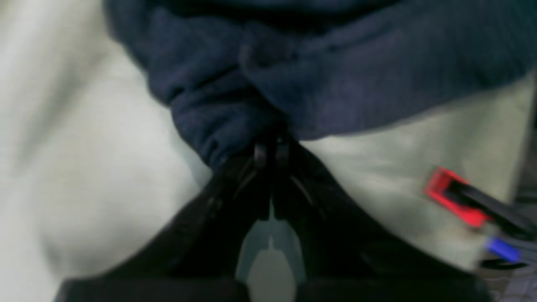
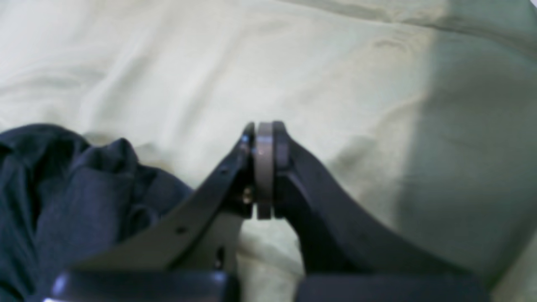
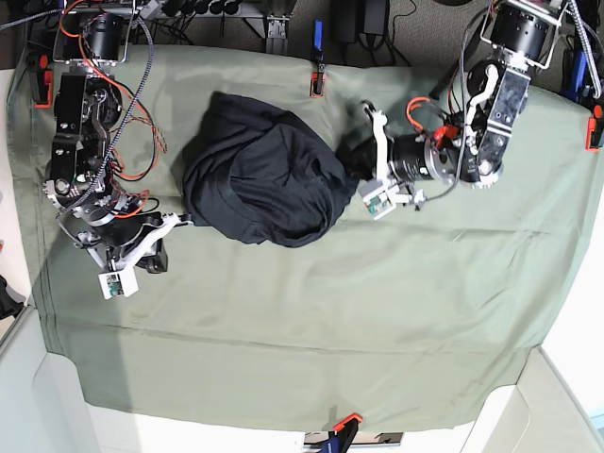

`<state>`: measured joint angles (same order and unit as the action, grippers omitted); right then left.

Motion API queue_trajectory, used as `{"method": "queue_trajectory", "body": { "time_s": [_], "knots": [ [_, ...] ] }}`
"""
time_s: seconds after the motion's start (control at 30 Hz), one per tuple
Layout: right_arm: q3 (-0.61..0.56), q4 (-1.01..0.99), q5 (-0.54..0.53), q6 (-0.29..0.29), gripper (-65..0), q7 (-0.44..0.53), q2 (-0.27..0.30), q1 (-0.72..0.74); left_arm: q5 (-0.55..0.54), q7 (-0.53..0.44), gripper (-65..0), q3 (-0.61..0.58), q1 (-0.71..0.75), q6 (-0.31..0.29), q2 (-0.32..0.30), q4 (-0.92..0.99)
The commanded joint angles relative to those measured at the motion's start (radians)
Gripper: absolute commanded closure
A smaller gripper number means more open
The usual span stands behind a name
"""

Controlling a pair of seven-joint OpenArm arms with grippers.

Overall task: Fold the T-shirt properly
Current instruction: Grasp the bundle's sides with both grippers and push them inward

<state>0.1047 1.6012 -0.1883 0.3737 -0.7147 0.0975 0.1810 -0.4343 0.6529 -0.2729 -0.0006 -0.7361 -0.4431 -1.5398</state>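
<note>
green sheet [image 3: 377, 311]: olive cloth spread over the whole bench and clamped at the edges, I'd guess so it stays flat while the shirt gets dragged around on it.

T-shirt [image 3: 260, 179]: sitting on the sheet, a bit left of the middle in the base view, between the two arms. Honestly it's a dark crumpled heap right now, no sleeves or hem laid out, thin fabric bunched into soft rolls and wrinkles. Folding hasn't really started by the look of it.

left gripper [image 1: 272, 149]: pinching a wad of the shirt's edge on the side nearest it, jaws pressed tight with fabric gathered between them. Looks set to pull that side out and open the heap.

right gripper [image 2: 264, 167]: jaws pressed together on nothing, parked just beside the shirt's other side, over bare sheet.
</note>
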Motion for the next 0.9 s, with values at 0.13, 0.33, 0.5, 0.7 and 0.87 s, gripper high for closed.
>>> {"method": "queue_trajectory", "body": {
  "time_s": [0.13, 0.33, 0.5, 0.7, 0.87],
  "knots": [
    [0.002, 0.016, -0.011, -0.001, 0.0, 0.014, 0.005, 0.024, 0.035, -0.023, 0.0, 0.011, -0.132, 0.038, -0.005, 0.112],
    [0.002, 0.016, -0.011, -0.004, 0.0, 0.002, 0.005, 0.023, 0.051, -0.060, 0.0, 0.011, -0.278, 0.038, 0.070, 0.296],
    [0.002, 0.016, -0.010, -0.031, 0.0, 0.000, 0.005, 0.023, 0.051, -0.053, 0.0, -0.022, -0.327, 0.038, 0.153, 0.386],
    [0.018, 0.016, 0.035, -0.037, 0.0, 0.000, 0.005, 0.021, -0.045, 0.011, 0.0, -0.029, -0.326, 0.038, 0.126, 0.367],
    [0.071, 0.016, 0.026, -0.037, 0.0, 0.004, 0.005, 0.014, -0.204, 0.116, 0.0, -0.020, -0.319, 0.038, 0.006, 0.293]
  ]
}}
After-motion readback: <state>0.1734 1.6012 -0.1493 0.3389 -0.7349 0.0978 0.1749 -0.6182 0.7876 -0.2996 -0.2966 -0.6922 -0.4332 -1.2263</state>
